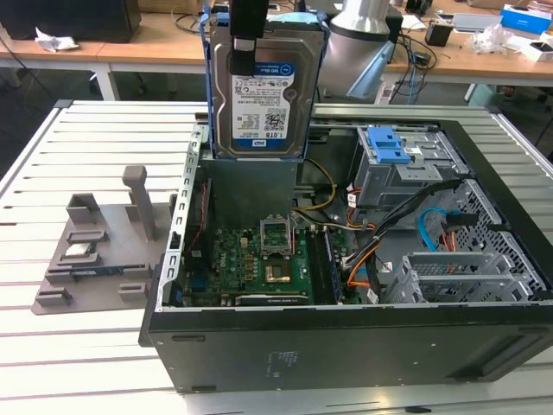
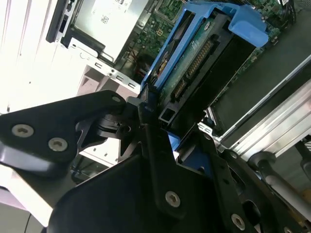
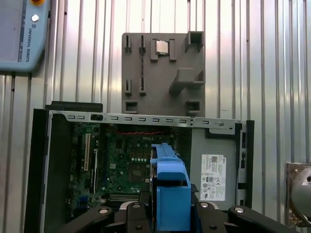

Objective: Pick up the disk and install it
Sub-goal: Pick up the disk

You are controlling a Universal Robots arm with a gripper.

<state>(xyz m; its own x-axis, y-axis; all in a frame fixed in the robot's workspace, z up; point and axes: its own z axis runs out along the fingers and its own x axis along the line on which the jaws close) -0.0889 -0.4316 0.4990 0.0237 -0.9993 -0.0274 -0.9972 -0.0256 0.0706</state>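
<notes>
Disk (image 1: 263, 95) upright, label side toward the exterior view, held above the open computer case (image 1: 346, 333). Claw (image 1: 245, 43) clamped shut on its top end. Grey parts tray (image 1: 95, 259) beside the case, on the exterior view's left, both on slatted counter (image 1: 69, 367).

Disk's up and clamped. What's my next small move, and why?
Probably lower the disk slightly, with hardly any sideways shift. The end effector holds it upright by its top edge above the motherboard, so lowering here comes next.
</notes>
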